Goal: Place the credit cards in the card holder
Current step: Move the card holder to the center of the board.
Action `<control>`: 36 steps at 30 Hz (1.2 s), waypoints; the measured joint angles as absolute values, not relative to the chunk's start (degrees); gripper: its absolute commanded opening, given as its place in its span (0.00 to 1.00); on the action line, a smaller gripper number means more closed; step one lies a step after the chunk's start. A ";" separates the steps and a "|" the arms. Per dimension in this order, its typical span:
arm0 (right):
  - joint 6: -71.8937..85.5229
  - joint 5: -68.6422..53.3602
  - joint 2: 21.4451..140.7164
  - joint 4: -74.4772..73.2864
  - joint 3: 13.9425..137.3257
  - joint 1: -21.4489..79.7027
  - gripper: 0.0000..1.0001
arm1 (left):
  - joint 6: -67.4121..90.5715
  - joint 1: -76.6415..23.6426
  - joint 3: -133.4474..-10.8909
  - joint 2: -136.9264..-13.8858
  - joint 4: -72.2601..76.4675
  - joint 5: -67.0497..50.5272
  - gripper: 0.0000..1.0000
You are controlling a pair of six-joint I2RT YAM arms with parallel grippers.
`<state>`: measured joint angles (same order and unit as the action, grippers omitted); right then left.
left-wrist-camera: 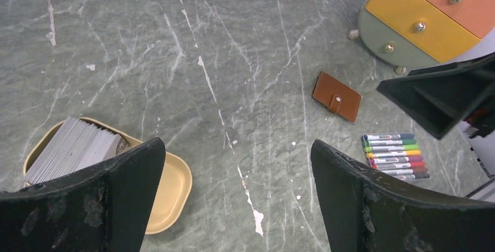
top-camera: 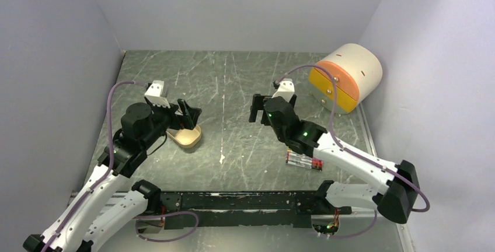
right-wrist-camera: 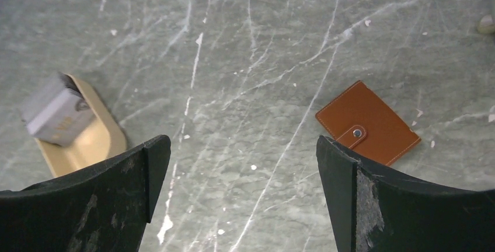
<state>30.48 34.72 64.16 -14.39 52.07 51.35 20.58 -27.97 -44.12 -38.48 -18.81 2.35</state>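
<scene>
The credit cards (left-wrist-camera: 73,147) are a grey-white stack leaning in a tan tray (left-wrist-camera: 172,185); the right wrist view also shows the cards (right-wrist-camera: 55,112) in that tray (right-wrist-camera: 99,141). The card holder (left-wrist-camera: 336,95), a brown leather wallet snapped shut, lies flat on the table right of centre. In the right wrist view the card holder (right-wrist-camera: 368,122) lies just beyond my right finger. My left gripper (left-wrist-camera: 236,147) hangs open and empty above the table beside the tray, over the tray (top-camera: 187,138) in the top view. My right gripper (right-wrist-camera: 242,141) is open and empty. The top view hides the card holder.
A row of coloured pens (left-wrist-camera: 394,157) lies near the right arm, also seen from above as pens (top-camera: 303,161). A round drawer unit (top-camera: 347,77) with orange and yellow fronts stands at the back right. Grey walls close in the scratched table on three sides.
</scene>
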 measured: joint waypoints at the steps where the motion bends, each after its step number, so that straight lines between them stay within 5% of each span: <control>1: 29.47 34.72 65.54 -14.46 52.40 51.29 1.00 | 20.56 -27.94 -44.12 -38.30 -18.81 2.42 0.99; 5: 27.53 32.75 69.56 -14.46 53.91 48.73 0.96 | 20.56 -27.94 -44.12 -37.80 -18.83 2.81 0.99; 10: 26.65 27.09 73.45 -13.74 54.48 40.56 0.78 | 20.56 -27.94 -44.12 -37.65 -18.85 3.01 1.00; 21: 26.39 17.82 81.62 -9.85 52.75 24.80 0.72 | 20.56 -27.94 -44.12 -37.06 -18.92 3.36 1.00; 36: 29.52 12.34 90.65 -7.42 48.47 20.91 0.91 | 20.56 -27.94 -44.12 -36.67 -19.11 3.38 0.99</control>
